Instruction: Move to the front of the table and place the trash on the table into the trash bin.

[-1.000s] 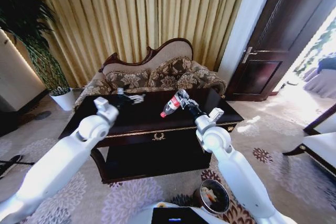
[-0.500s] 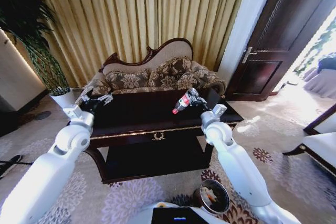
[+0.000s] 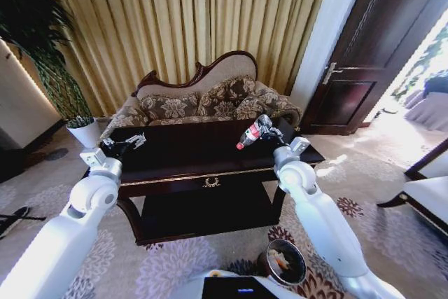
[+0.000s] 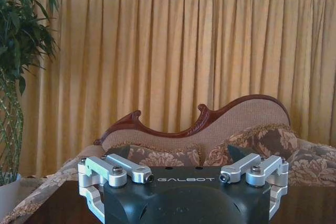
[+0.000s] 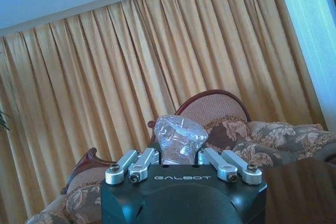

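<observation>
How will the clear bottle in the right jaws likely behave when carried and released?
The bottle looks empty, so probably light. Its crinkled clear wall suggests it would dent under the right gripper. Being round, it may roll if dropped.

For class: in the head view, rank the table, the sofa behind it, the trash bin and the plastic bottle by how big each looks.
1. Table, then sofa: the table looks bigger, and the sofa stands farther back.
2. Trash bin, nearest the camera and beside the right arm.
3. Bottle, held in the right claw.
</observation>
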Tool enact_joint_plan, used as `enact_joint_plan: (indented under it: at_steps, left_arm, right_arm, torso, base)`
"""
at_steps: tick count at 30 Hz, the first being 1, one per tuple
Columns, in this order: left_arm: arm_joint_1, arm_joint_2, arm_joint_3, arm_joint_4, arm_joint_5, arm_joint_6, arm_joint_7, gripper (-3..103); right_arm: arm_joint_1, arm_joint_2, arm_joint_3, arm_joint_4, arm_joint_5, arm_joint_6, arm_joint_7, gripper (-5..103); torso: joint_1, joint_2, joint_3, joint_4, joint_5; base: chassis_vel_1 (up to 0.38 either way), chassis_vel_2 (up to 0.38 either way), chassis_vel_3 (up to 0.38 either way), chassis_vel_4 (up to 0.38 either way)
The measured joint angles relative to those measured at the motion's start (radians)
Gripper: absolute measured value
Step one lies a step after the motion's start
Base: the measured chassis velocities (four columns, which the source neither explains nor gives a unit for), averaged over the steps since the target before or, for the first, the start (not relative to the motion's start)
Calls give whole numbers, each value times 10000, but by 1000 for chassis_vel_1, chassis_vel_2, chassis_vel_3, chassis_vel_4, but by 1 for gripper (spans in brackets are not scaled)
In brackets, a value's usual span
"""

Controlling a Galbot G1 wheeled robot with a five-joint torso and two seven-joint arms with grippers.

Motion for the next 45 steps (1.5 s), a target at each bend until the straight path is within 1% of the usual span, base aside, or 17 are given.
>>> enact_joint_plan:
  at_steps: [8,13,18,25,28,33,34,39,41,42,43,45]
  left_arm:
    - [105,-17,-1,33,46,-1,93,100]
    - [49,59,9,101,57,-11,114,100]
    - [-13,125,51,155,58,-16,126,100]
    - [-17,97,99,221,72,-36,201,100]
    - [-20,85,120,267,99,-43,221,100]
    - [-16,76,117,302,106,-52,244,100]
    - [-9,63,110,321,114,-56,256,100]
    - [23,7,75,330,126,-65,272,100]
    - [35,-7,45,338,128,-68,277,100]
    - [36,-19,29,349,128,-70,283,100]
    - [36,-19,29,349,128,-70,283,100]
    - [37,-59,-4,403,142,-84,338,100]
  right_arm:
    - [-358,-205,374,236,15,-6,-74,27]
    - [-518,-238,473,329,22,-9,-141,27]
    - [-638,-207,515,367,7,-10,-195,27]
    - [-739,-141,484,370,-79,-9,-245,27]
    - [-861,-41,378,341,-286,18,-299,27]
    - [-1020,94,263,253,-504,90,-369,27]
    - [-1109,192,193,149,-658,154,-426,27]
    - [-1296,485,92,-382,-1040,238,-598,27]
    - [-1459,691,87,-1054,-1748,408,-914,27]
    - [-1555,826,101,-1615,-2312,552,-1190,27]
    - [-1555,826,101,-1615,-2312,552,-1190,27]
    - [-1650,1117,215,-2872,-3259,814,-1653,27]
  torso:
    - [2,-1,1,-3,0]
    - [3,-1,1,1,-1]
    - [0,0,0,-2,0]
    - [-5,2,-2,2,-1]
    - [-5,3,-2,-2,-2]
    - [-3,2,0,-2,-1]
    - [-3,2,0,1,-2]
    - [-1,1,0,1,-2]
    - [4,-2,1,-1,-2]
    - [5,-3,2,-2,-1]
    - [5,-3,2,-2,-1]
    - [5,-2,2,-2,0]
  base:
    - [42,-41,-43,44]
    - [136,-140,-166,148]
    - [198,-191,-233,230]
    - [216,-230,-227,227]
    - [141,-172,-158,167]
    - [106,-119,-118,115]
    - [36,-31,-26,70]
    - [0,0,0,0]
    - [0,0,0,0]
    - [0,0,0,0]
    - [0,0,0,0]
    - [0,0,0,0]
